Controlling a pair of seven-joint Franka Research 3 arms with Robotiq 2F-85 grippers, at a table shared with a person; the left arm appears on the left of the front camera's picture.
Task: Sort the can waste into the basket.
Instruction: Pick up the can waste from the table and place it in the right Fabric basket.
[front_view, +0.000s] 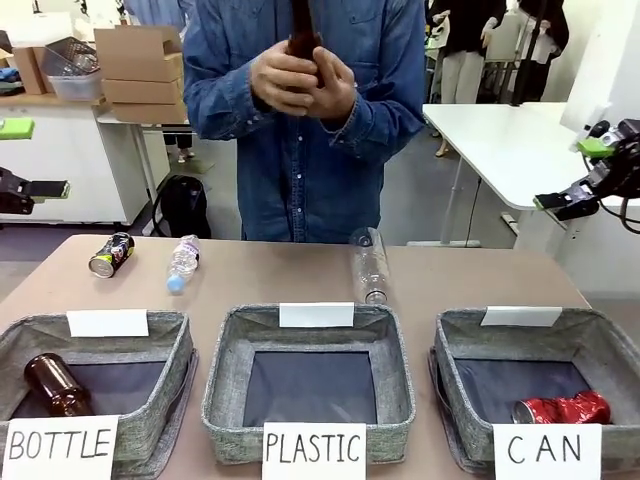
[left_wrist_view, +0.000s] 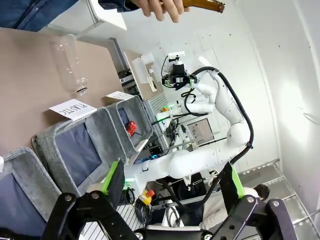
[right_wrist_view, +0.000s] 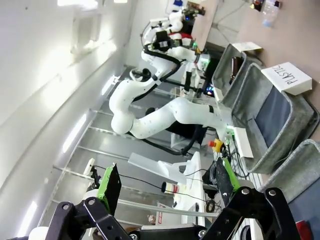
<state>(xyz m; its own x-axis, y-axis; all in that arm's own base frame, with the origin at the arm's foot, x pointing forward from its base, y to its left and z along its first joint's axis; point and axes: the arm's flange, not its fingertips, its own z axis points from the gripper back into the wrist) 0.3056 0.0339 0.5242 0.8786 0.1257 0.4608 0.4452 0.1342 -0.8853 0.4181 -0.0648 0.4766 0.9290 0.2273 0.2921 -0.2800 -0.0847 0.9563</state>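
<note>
Three times reading print on white paper signs (front_view: 314, 455): "BOTTLE", "PLASTIC", "CAN". Finding the shiny red crushed metal can (front_view: 560, 408) lying inside the grey fabric rectangular basket signed "CAN" (front_view: 612, 350). Logging the dark crushed can with green and yellow marks (front_view: 110, 254) lying on the brown table (front_view: 280, 275), near a small clear plastic bottle (front_view: 183, 263). Recording left gripper (left_wrist_view: 172, 182) and right gripper (right_wrist_view: 167, 185) both gaping, gripping nothing. Noting a person's hands (front_view: 285, 78) clasping a brown glass bottle (left_wrist_view: 202, 5).

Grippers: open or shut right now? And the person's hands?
Left gripper: open, empty.
Right gripper: open, empty.
Person's hands: holding a brown bottle.
</note>
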